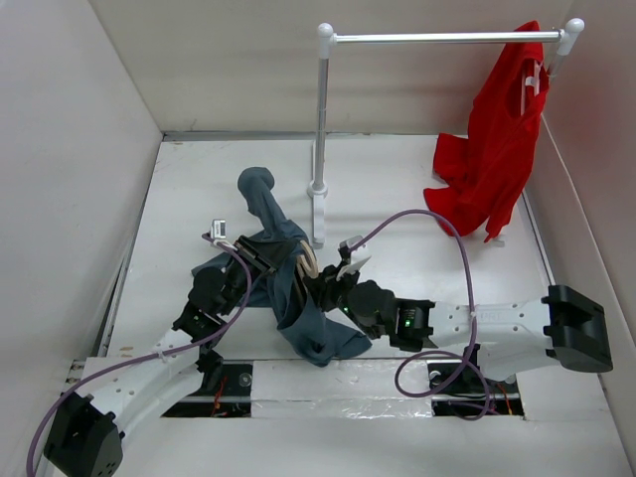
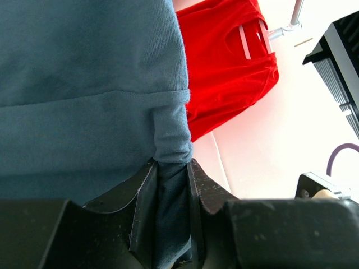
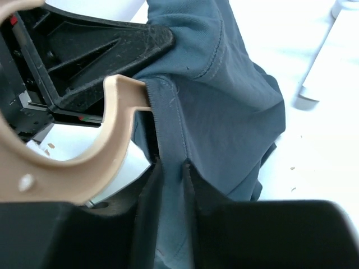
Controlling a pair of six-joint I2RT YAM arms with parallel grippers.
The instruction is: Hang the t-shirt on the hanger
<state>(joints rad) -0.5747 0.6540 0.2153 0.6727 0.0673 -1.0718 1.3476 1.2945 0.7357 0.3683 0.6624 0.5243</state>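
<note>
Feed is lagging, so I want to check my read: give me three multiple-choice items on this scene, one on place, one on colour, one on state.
1. Where is the red garment?
A) Hanging at the right end of the metal rail
B) Flat on the table
C) Between the right jaws

2. What colour is the hanger?
A) Red
B) Black
C) Pale beige

3. How do the left jaws stand?
A) Wide open, holding nothing
B) Shut on a fold of the t-shirt
C) Shut on the rail

1 A: the top view shows it draped from the rail's right end.
2 C: the right wrist view shows its beige curve.
3 B: the left wrist view shows blue-grey fabric pinched between them.
</note>
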